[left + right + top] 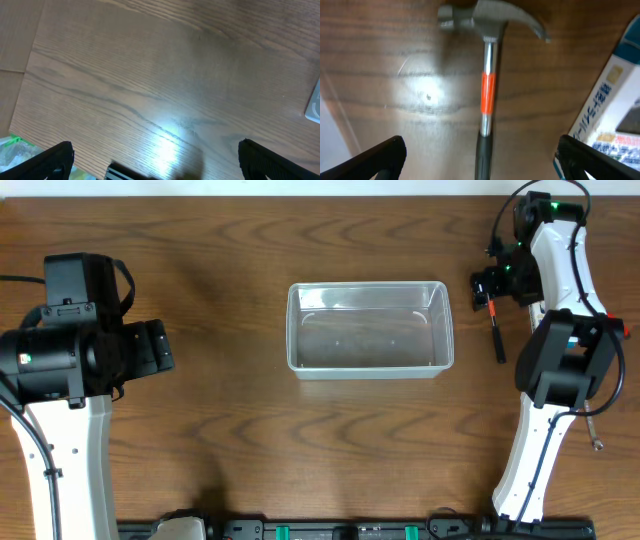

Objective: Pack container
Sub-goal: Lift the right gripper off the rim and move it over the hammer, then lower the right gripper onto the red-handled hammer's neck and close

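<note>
clear rectangular plastic container [370,328], rounded corners, thick rim, upright, open-topped, empty, mid-table

Container [370,328]: open-topped, centre of table [250,440], bare wood on all sides.
Hammer [487,95]: flat between right gripper's [481,157] spread fingers.
Blue-and-white box [610,115]: just beside Hammer, near one finger.

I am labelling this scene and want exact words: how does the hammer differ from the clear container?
The container is clear plastic; the hammer is grey metal with an orange band and dark grip. The container is a wide, open, empty tub; the hammer is long, thin and far smaller. The container sits mid-table; the hammer lies to its right. Both rest on the wooden table.
</note>
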You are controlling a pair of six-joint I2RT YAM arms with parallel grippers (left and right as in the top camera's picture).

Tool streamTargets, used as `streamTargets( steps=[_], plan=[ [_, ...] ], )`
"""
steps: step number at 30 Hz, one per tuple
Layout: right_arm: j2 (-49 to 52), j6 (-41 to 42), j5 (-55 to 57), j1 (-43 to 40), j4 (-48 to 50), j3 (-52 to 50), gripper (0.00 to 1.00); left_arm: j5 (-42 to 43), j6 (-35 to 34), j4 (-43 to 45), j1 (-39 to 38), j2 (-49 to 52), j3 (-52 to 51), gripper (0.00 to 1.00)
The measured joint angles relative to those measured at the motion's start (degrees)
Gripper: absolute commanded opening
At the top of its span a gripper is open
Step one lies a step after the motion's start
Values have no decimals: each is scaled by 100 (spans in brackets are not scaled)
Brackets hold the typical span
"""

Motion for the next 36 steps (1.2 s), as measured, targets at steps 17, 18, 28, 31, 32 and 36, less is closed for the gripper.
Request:
streamTargets(
  steps=[17,18,28,31,32,36],
  plan=[
    [330,46,2,0,402,0,99,0,0,-90,0,0,0,98],
    [354,72,7,0,439,-2,99,0,0,-90,0,0,0,98],
    [400,170,44,-2,581,-2,99,0,0,-90,0,0,0,98],
    [404,173,44,-2,581,-2,99,0,0,-90,0,0,0,98],
    [404,173,44,-2,581,-2,99,0,0,-90,0,0,0,98],
    [437,173,44,-2,577,-2,99,0,0,-90,0,0,0,98]
  ],
)
